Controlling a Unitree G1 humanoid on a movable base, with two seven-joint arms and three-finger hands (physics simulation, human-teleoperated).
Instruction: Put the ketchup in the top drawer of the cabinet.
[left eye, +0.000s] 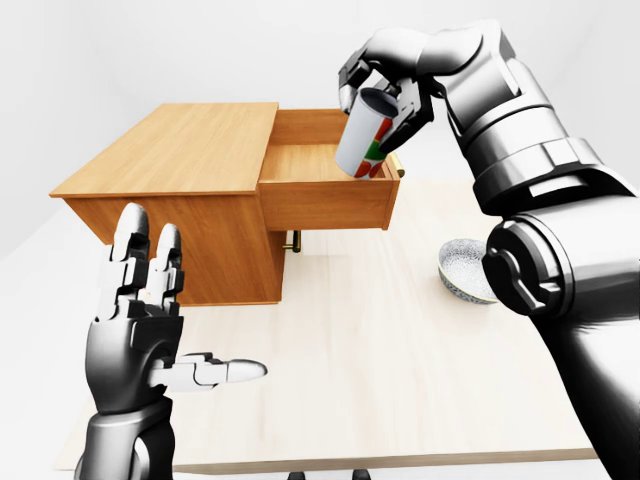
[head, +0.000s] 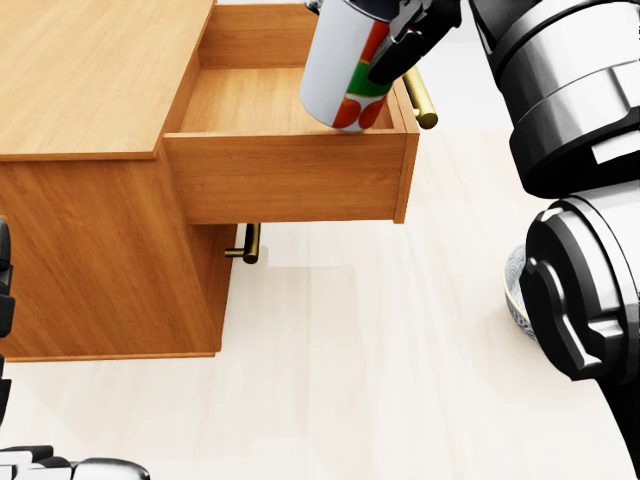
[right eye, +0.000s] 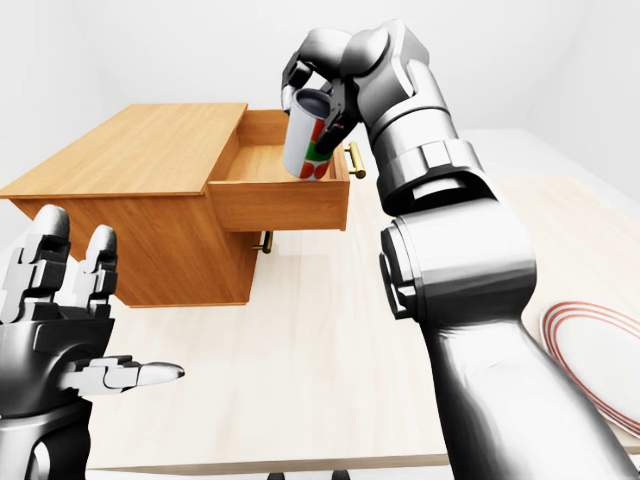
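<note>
One right hand (left eye: 385, 95) gripping tilted white ketchup bottle (left eye: 362, 140) above open wooden top drawer (head: 290, 175), near its handle-side edge. Left hand (left eye: 140, 320) spread wide, well apart.

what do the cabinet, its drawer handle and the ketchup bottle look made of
Cabinet: looks like light wood with a matte finish, showing grain lines. Drawer handle: seemingly brass-toned metal, glossy highlights. Ketchup bottle, held by the right robot hand: smooth white body, probably plastic, with a printed red-green label.
</note>
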